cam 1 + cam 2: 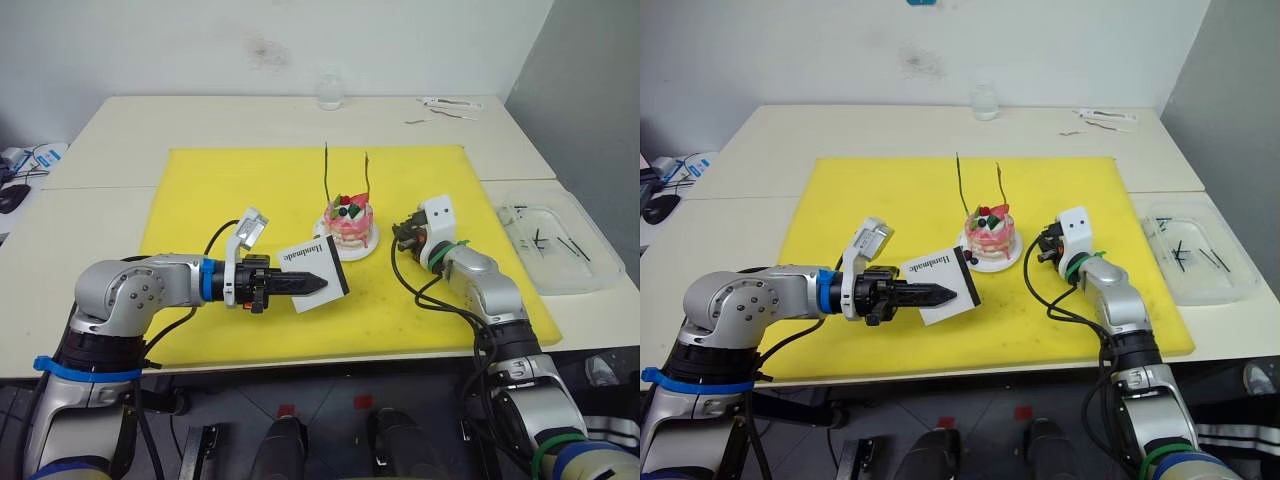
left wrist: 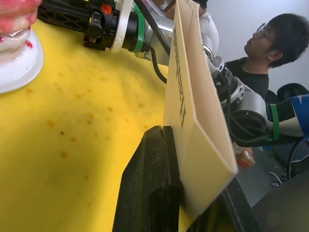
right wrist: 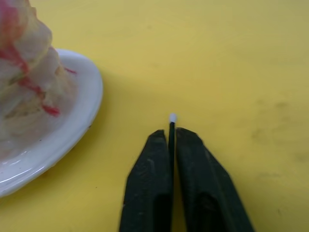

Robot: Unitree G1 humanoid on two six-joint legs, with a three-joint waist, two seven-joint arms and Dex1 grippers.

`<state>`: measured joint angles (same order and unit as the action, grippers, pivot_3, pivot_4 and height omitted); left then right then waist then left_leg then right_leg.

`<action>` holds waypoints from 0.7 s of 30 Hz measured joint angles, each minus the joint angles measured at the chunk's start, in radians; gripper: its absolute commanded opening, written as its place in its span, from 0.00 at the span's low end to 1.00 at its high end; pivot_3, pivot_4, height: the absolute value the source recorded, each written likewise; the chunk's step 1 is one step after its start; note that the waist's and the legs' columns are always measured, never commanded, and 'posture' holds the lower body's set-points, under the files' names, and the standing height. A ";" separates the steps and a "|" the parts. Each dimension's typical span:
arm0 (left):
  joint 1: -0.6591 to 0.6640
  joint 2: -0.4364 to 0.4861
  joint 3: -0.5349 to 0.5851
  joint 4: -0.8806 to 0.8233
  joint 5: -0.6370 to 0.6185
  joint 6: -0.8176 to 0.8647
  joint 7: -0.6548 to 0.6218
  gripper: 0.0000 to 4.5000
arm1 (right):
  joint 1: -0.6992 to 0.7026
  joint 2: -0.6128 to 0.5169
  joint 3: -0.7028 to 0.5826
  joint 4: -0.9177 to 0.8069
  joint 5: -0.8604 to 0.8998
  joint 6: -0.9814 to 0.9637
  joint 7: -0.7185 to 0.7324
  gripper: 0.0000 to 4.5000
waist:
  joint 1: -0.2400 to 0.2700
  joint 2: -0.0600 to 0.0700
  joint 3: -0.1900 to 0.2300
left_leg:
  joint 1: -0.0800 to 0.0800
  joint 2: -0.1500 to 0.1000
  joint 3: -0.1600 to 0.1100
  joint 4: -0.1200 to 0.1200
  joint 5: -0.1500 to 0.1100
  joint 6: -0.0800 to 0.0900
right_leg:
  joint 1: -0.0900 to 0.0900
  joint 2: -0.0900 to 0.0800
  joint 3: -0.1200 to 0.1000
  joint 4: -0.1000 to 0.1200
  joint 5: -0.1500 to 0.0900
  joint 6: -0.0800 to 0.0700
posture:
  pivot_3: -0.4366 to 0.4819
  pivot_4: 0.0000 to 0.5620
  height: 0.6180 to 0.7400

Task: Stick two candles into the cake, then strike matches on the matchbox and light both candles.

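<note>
**Holding matchbox and match beside cake, both candles standing**

Sitting mid-mat: cake (image 1: 348, 224) on its small white plate (image 1: 362, 250), on the yellow mat (image 1: 200, 200). 2 candles (image 1: 326, 172) standing upright in the top, 1 greenish toward the robot's left, 1 tan (image 1: 366, 172) toward its right, both rising well above the berries.

Just beside the plate on the robot's left: matchbox (image 1: 312, 271), tilted, lifted off the mat, "Handmade" lettering facing up, black strip along the edge nearest the cake. Clamped from the left by the left gripper (image 1: 305, 284), black fingers (image 2: 149, 183) pinched on 1 end of the box.

On the other side of the plate: right gripper (image 3: 171, 137), low over the mat, near the plate rim but not touching. Fingers pressed together on 1 match (image 3: 171, 126), pale tip poking out just past the fingertips.

Further right, off the mat: clear tray (image 1: 520, 215) with a few dark matches (image 1: 545, 240) inside. At the table's far edge: small glass (image 1: 330, 92). In the left wrist view: person seated behind the right arm.
</note>
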<state>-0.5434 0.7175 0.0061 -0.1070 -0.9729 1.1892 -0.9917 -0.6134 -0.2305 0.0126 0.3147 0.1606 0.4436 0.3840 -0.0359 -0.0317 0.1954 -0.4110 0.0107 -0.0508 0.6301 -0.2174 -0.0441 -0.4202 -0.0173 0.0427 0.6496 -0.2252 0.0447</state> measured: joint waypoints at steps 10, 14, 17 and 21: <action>-0.013 -0.021 0.000 0.014 0.010 0.028 0.018 0.11 | 0.055 -0.173 0.017 -0.181 0.034 0.053 0.200 0.01 | 0.003 0.000 0.000 | 0.000 -0.001 0.000 0.000 0.000 0.000 | 0.000 0.000 0.000 0.000 0.000 0.000 | 0.48 0.27 1.00; -0.080 -0.018 -0.004 0.101 0.017 0.057 0.015 0.11 | 0.084 -0.507 0.101 -0.562 0.086 0.054 0.538 0.01 | 0.006 0.004 0.002 | -0.001 0.000 -0.002 0.000 0.000 0.000 | 0.000 0.001 -0.002 -0.002 -0.001 0.001 | 0.48 0.27 1.00; -0.149 -0.039 -0.028 0.151 0.043 0.063 0.007 0.11 | 0.075 -0.538 0.134 -0.716 0.127 0.068 0.610 0.01 | -0.004 0.001 0.000 | 0.001 0.002 -0.002 0.000 0.000 0.000 | 0.001 0.003 -0.001 -0.001 0.000 0.001 | 0.48 0.27 1.00; -0.193 -0.056 -0.064 0.190 0.075 0.063 -0.020 0.11 | 0.062 -0.527 0.207 -0.790 0.134 0.091 0.626 0.01 | -0.006 0.001 0.000 | 0.002 0.002 0.000 0.002 0.000 0.000 | 0.001 0.003 0.000 0.001 0.000 0.000 | 0.48 0.27 1.00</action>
<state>-0.7361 0.6618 -0.0584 0.0826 -0.8980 1.2520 -1.0119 -0.5515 -0.7572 0.2199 -0.4754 0.2947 0.5349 1.0104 -0.0424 -0.0310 0.1958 -0.4087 0.0124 -0.0507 0.6319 -0.2174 -0.0440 -0.4188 -0.0147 0.0432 0.6506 -0.2253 0.0449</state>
